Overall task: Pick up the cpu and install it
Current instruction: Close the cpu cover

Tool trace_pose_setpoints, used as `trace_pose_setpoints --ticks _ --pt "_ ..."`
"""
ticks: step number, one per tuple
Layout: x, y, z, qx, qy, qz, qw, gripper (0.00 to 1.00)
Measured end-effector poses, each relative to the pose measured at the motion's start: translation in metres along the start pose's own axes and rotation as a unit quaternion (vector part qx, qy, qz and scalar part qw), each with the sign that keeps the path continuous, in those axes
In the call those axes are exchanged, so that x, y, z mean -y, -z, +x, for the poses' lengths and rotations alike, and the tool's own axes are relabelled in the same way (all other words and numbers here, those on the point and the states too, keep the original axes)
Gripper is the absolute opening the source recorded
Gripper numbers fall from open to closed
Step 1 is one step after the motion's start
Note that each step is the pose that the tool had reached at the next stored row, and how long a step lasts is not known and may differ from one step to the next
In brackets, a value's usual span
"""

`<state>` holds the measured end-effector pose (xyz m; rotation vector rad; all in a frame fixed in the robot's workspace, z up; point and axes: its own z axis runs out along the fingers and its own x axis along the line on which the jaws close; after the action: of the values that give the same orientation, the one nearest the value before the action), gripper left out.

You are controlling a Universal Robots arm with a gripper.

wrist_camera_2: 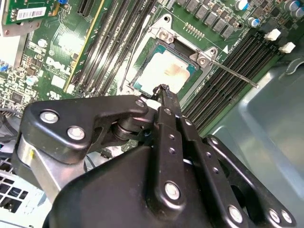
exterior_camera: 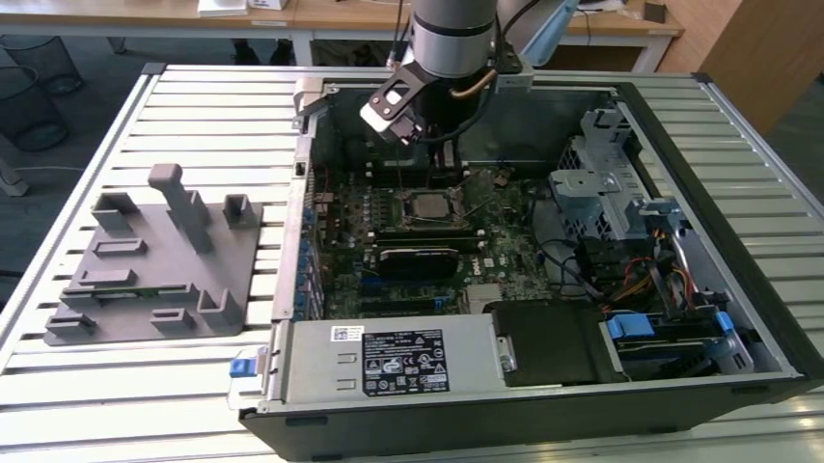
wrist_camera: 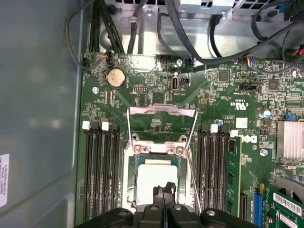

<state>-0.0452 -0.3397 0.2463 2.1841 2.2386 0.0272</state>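
Note:
The cpu [wrist_camera_2: 167, 71] is a silvery square chip lying flat in the motherboard socket [wrist_camera: 129, 190], which sits in the middle of the open computer case [exterior_camera: 721, 183]. In the first wrist view the cpu [wrist_camera: 151, 175] fills the socket frame, and in the exterior view the cpu [exterior_camera: 425, 204] lies below my arm. My gripper [wrist_camera_2: 164, 89] hangs just over the chip's near edge. Its black fingertips [wrist_camera: 158, 191] are pressed together with nothing between them. The socket's metal load plate [wrist_camera: 162, 111] stands swung open, and its thin lever [wrist_camera_2: 232, 73] sticks out to the side.
Memory slots [wrist_camera: 100, 166] flank the socket on both sides. Cables [wrist_camera: 190, 38] run along the case wall. A grey plastic holder tray [exterior_camera: 154, 260] lies on the slatted table at the exterior view's left. A power supply [exterior_camera: 386, 362] fills the case's near end.

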Motion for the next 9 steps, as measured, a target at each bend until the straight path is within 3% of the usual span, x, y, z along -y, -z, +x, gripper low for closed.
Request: trace_pose_setpoints --ticks 9 --pt "0.0016 0.0017 0.0004 0.0 0.0 -0.0008 1.0 0.11"
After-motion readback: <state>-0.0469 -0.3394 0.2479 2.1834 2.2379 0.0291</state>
